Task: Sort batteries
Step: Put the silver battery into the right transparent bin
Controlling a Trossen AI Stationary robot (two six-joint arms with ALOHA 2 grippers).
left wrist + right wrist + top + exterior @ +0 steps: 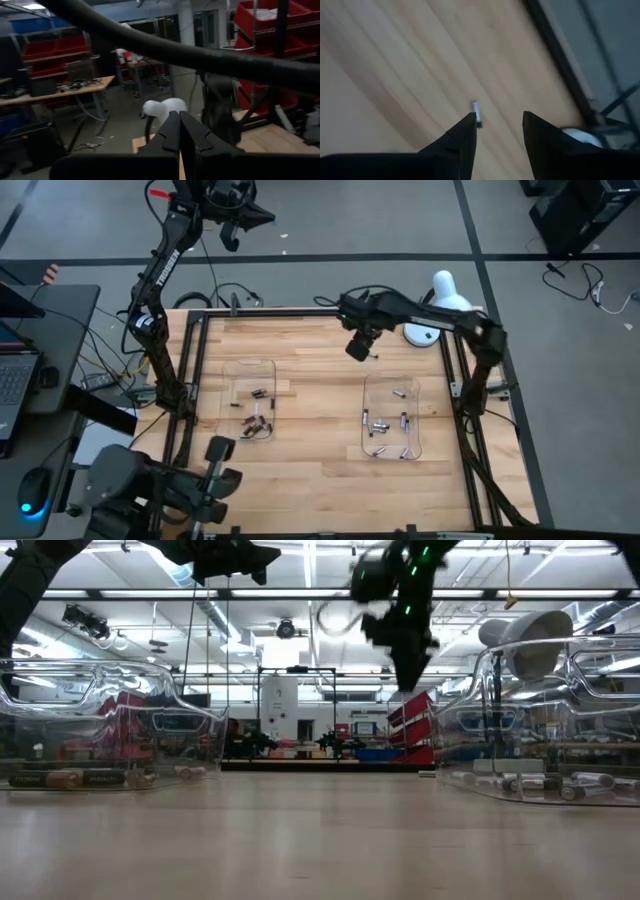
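Observation:
A single small silver battery (476, 114) lies on the wooden table, just past one fingertip of my right gripper (498, 117). That gripper (360, 348) is open and hangs above the table's far middle, clear of the wood in the low view (405, 660). Dark batteries (256, 418) lie in the left clear tray (228, 370). Silver batteries (385, 425) lie in the right clear tray (368, 385). My left gripper (179, 127) is shut and empty, raised high beyond the table's far left corner (235, 225).
A white lamp-like object (437, 305) stands at the far right corner beside the right arm. A black frame (300, 311) runs along the table's edges. Bare wood (320, 410) separates the two trays. A laptop and mouse sit off the table's left side.

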